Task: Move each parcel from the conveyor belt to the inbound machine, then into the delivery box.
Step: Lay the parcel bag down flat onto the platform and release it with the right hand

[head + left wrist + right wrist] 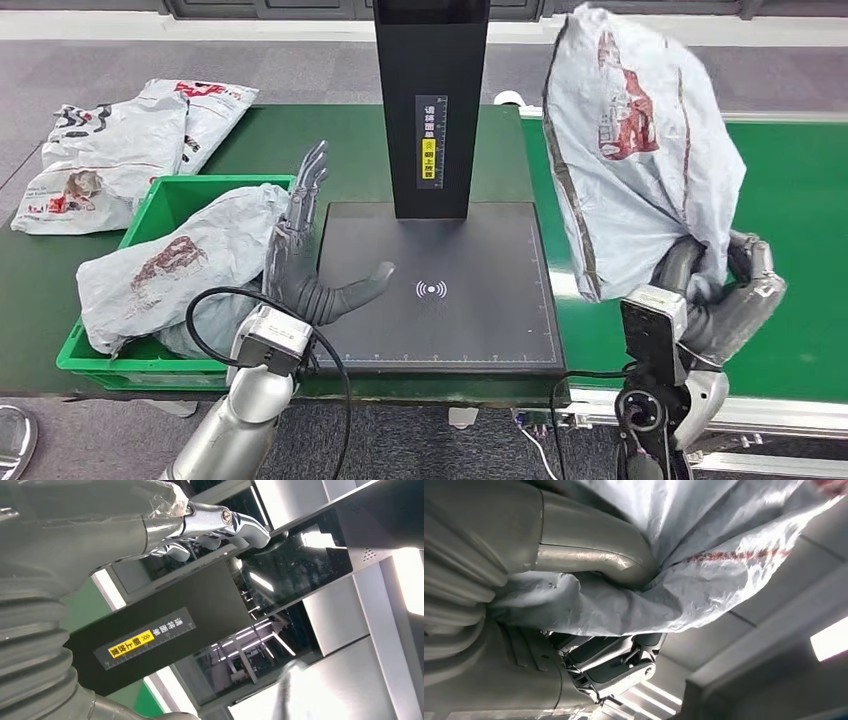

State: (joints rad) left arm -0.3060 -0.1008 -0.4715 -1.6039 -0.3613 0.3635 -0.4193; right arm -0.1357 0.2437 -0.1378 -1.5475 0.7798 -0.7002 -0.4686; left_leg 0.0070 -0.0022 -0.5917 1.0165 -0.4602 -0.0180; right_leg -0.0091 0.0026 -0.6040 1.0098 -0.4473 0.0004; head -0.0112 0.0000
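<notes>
Your robot's right hand (722, 295) grips the gathered lower end of a large grey plastic parcel bag with red print (640, 140), holding it upright in the air above the green conveyor belt (800, 210), just beside the right edge of the scanner plate. In the right wrist view you see the thick thumb (594, 560) pressed into the crumpled plastic (684, 585) and the darker fingers (619, 667) closed under it.

The left hand (315, 265) holds nothing: its fingers stand straight and apart, pointing away from the robot, with the thumb spread out over the near left corner of the flat black inbound machine plate (450, 330). The tall black post of that machine (432, 100), with a yellow label, rises from the plate's far edge.

At the near left of the green surface you find a green plastic delivery box (170, 200), with a second grey plastic parcel with red print (180, 265) lying in it and bulging over its right wall, touching the left hand's fingers. Two more grey printed parcels (120, 150) lie flat at the far left corner.
</notes>
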